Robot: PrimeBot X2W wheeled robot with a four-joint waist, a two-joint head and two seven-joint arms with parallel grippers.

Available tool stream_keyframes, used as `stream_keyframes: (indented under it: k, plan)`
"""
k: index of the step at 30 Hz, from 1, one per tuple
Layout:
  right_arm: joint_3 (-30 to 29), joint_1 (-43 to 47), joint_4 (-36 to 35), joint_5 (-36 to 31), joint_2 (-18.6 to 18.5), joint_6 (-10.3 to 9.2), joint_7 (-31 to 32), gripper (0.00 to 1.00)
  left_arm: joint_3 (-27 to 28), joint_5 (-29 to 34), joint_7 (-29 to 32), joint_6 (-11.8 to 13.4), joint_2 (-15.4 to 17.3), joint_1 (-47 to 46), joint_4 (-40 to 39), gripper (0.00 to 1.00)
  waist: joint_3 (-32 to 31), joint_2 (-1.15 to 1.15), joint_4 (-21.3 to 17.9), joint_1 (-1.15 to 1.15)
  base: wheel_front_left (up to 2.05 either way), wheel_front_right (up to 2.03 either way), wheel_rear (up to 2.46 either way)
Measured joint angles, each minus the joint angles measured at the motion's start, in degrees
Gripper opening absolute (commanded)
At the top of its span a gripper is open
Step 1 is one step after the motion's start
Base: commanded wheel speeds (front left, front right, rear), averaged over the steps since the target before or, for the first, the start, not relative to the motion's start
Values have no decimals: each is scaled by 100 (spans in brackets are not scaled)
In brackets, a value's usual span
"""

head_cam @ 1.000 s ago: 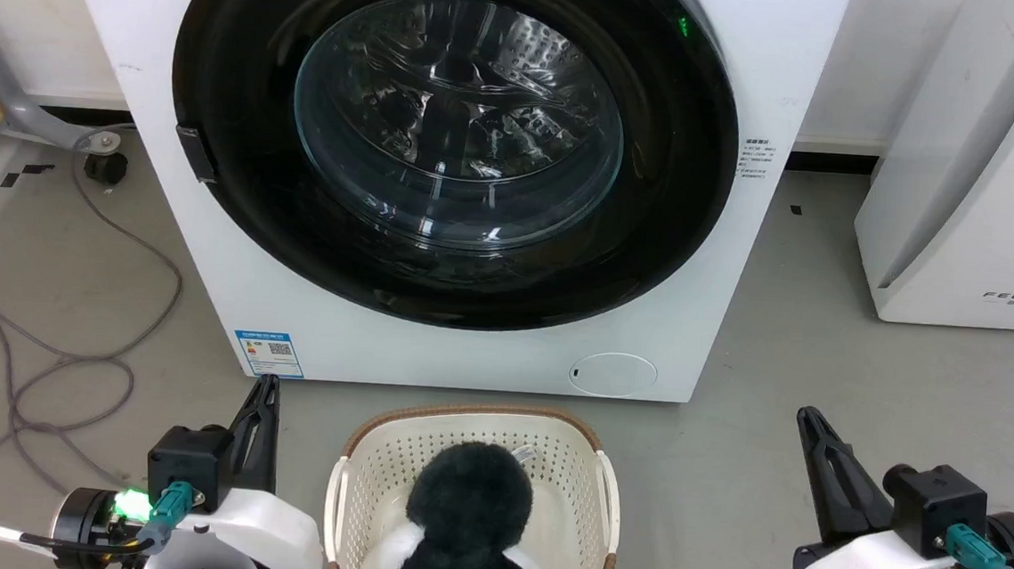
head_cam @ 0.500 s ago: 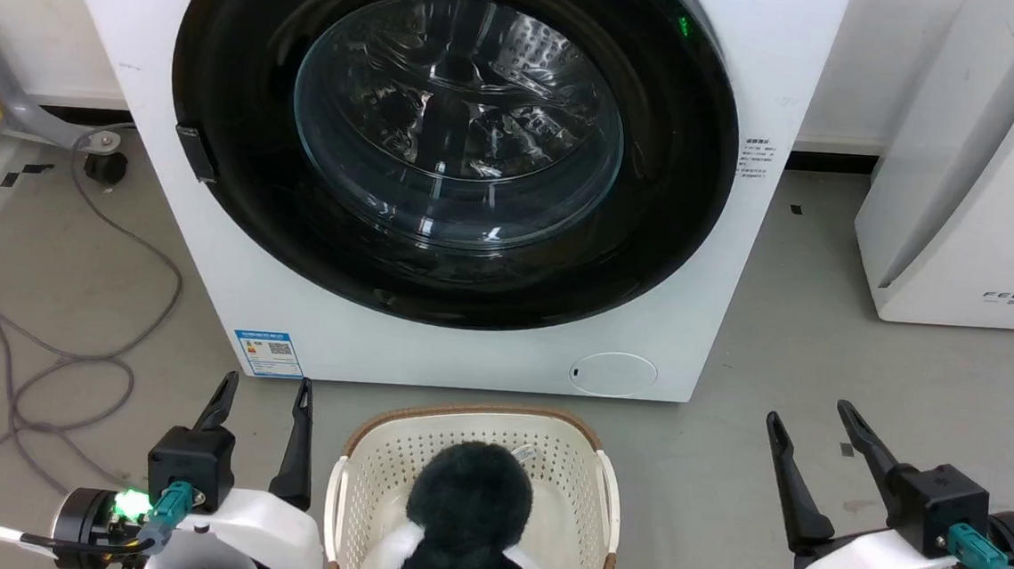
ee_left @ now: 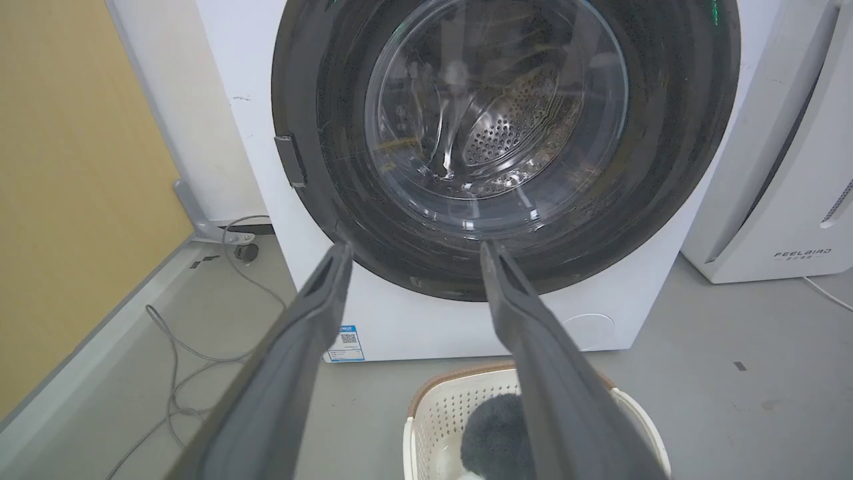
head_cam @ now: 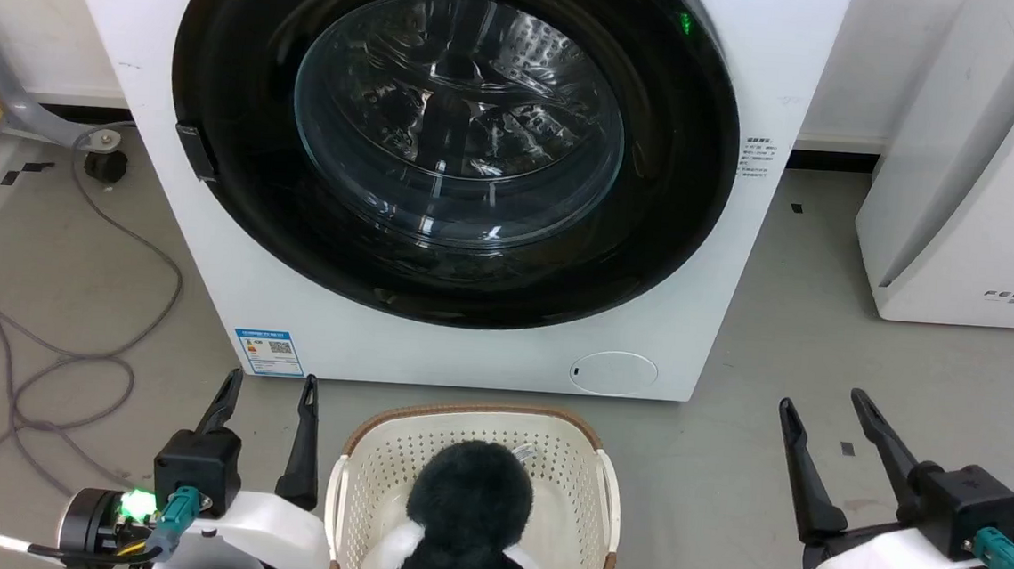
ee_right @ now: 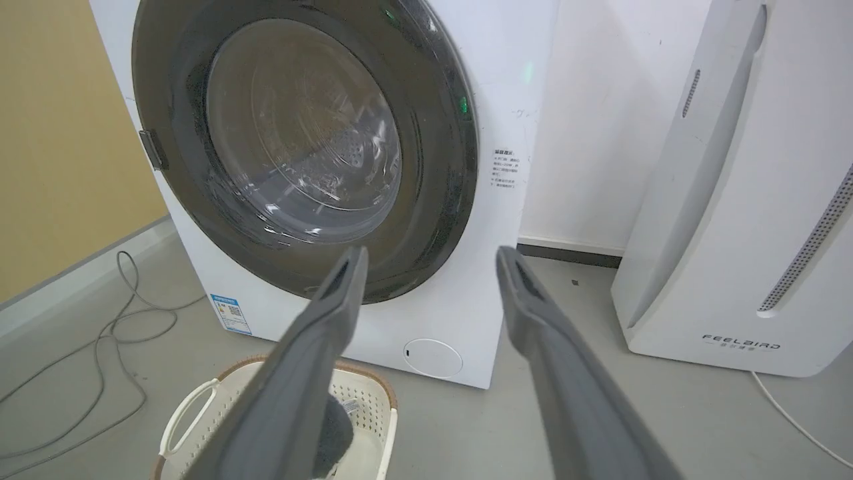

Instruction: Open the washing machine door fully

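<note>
Before us stands the big white front-loading washing machine [head_cam: 776, 71], the round glossy black door [head_cam: 235, 212] closed flat in its front. Before it, between our left gripper [head_cam: 273, 377] and right gripper [head_cam: 822, 398], sits a cream perforated plastic basket [head_cam: 480, 408] holding a dark plush toy [head_cam: 469, 514]. A white plastic appliance [head_cam: 970, 174] stands right of the machine.

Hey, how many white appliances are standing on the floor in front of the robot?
2. The washing machine stands straight ahead, its round black door shut. A second white appliance, marked FEELBIRD, stands to its right. More may lie outside the views.
</note>
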Motion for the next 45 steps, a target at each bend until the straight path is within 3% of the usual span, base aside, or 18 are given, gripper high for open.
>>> stream_keyframes:
  k: [7, 8, 9, 16, 28, 34, 45]
  plan:
    - [-12, 1, -71, 221, 0, 0, -76, 100, -36, -1, -92, 56, 0, 0, 3, 100, 9, 0, 3, 0, 0, 0, 0]
    - [-14, 1, -81, 249, 0, 0, -80, 30, -45, -1, -94, 66, 0, 0, 3, 100, 11, 0, 3, 0, 0, 0, 0]
    - [-18, 1, -94, 270, 0, 0, -83, 0, -49, -1, -113, 71, 0, 0, 4, 100, 13, 0, 3, 0, 0, 0, 0]
    - [-70, 1, -97, 1073, 0, 0, -182, 0, -105, -3, -193, 155, 0, 0, 8, 100, 23, 0, 1, 0, 0, 0, 0]
    - [-64, -35, 132, 3712, 1, -1, -315, 0, -188, -10, -344, 252, -1, -1, 9, 100, 90, 0, 9, 0, 0, 0, 0]
    - [-303, -250, 386, 4922, 1, -1, 4, 0, -218, -10, -408, 305, -1, -7, 8, 100, 172, 0, 29, 0, 0, 0, 0]
    - [-695, -1057, 1295, 6173, -126, -1, 563, 0, -337, -10, -542, 402, -1, -181, -3, 100, 462, 0, 123, 0, 0, 0, 0]
